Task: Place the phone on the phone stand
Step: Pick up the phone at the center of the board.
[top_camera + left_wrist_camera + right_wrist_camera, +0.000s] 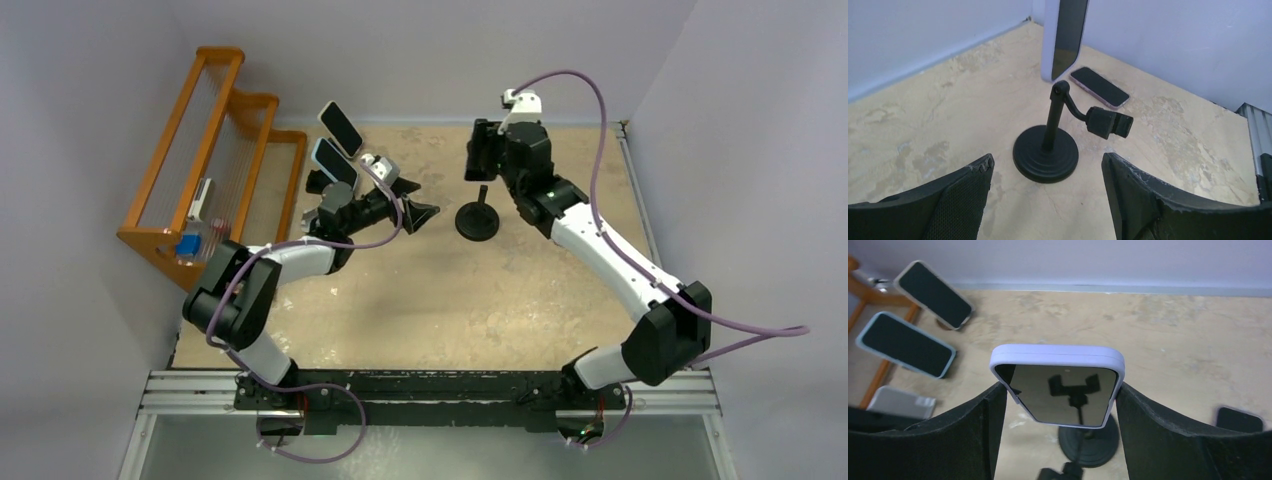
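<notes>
Transfer step in hand: right claw (1059, 390) grips phone (1057, 359) by its edges, upright over stand (1046, 152); left claw (1047, 159) released, empty, facing stand; next move, by judgement: lower phone squarely into clamp (1109, 122).

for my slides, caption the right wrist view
Right gripper holding a phone by its edges over the stand

Lavender phone (1058, 385), black screen; black phone stand (1047, 150); mottled beige table (450, 300); orange rack (215, 150).

The phone (1065, 35) runs off the left wrist view's top edge.
</notes>
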